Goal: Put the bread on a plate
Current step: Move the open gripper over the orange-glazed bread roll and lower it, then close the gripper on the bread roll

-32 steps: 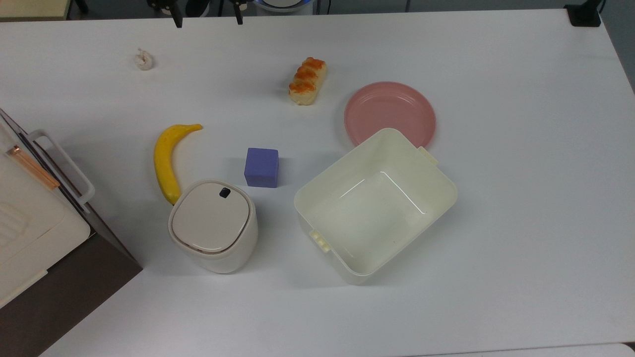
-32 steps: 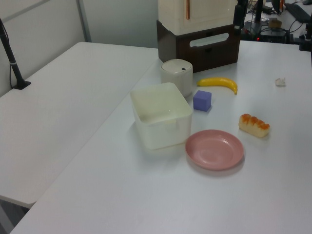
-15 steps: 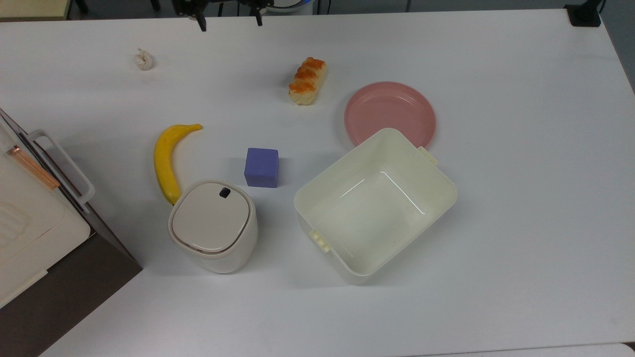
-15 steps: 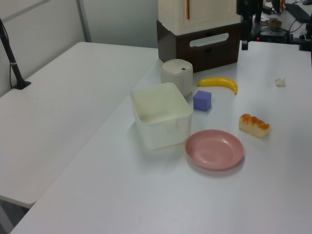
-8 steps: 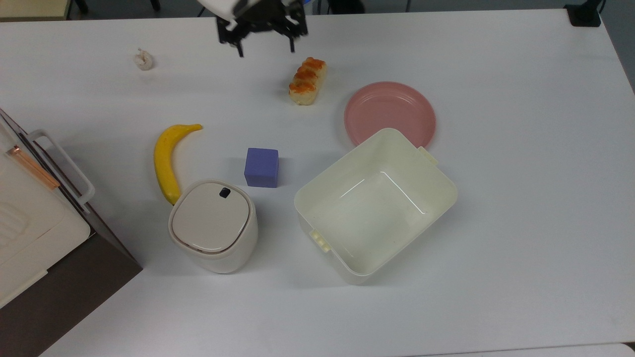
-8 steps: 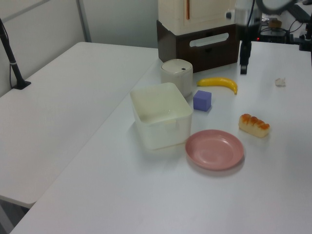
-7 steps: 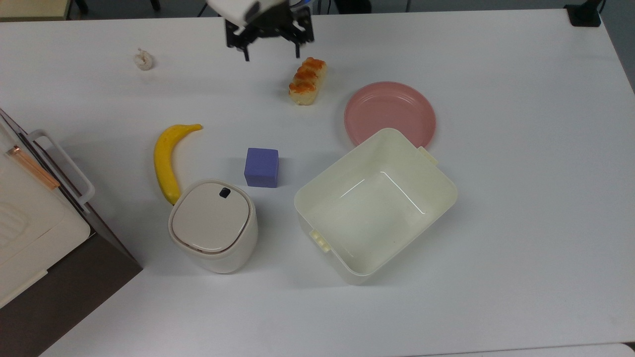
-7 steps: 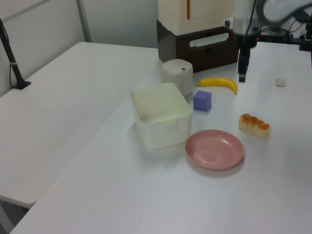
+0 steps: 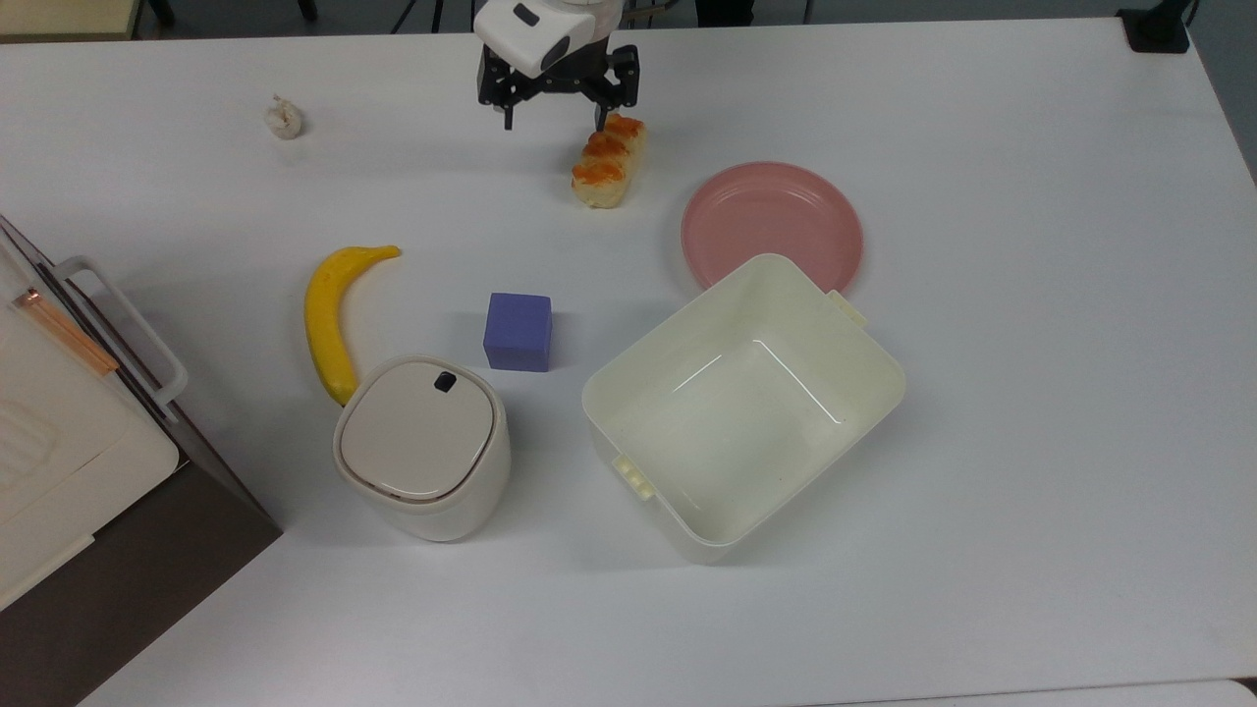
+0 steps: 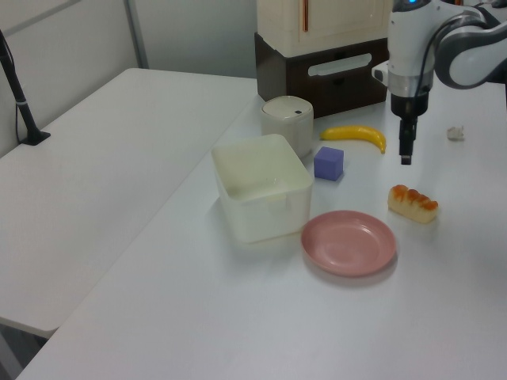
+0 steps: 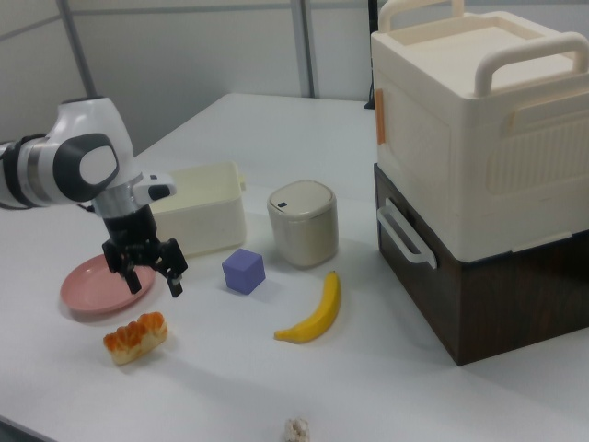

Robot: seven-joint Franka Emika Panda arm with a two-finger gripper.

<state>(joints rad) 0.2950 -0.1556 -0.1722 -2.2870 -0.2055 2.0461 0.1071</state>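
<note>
The bread [image 9: 609, 160], a pale loaf with three orange-browned bumps, lies on the white table to the top view's left of the pink plate [image 9: 773, 224]. My gripper [image 9: 553, 123] hangs open above the table, at the loaf's far end and a little to the top view's left of it. One fingertip [image 9: 599, 123] overlaps the loaf's end in the top view. In the right view the gripper [image 11: 155, 285] is just beyond the bread [image 11: 135, 337], with the plate's edge behind it. The left view has the gripper [image 10: 405, 150] beyond the bread [image 10: 413, 203] and plate [image 10: 348, 242]. Nothing is held.
A large cream tub [image 9: 743, 406] touches the plate's near edge. A purple cube [image 9: 518, 332], a banana [image 9: 329, 319] and a lidded white bin [image 9: 422, 447] stand at the top view's middle left. A garlic-like lump [image 9: 284, 119] lies far left. A cream-and-brown box [image 9: 59, 432] fills the left edge.
My gripper has come in from the top view's upper edge, moving right and down to the bread's far end. The bread, plate and other things have not moved.
</note>
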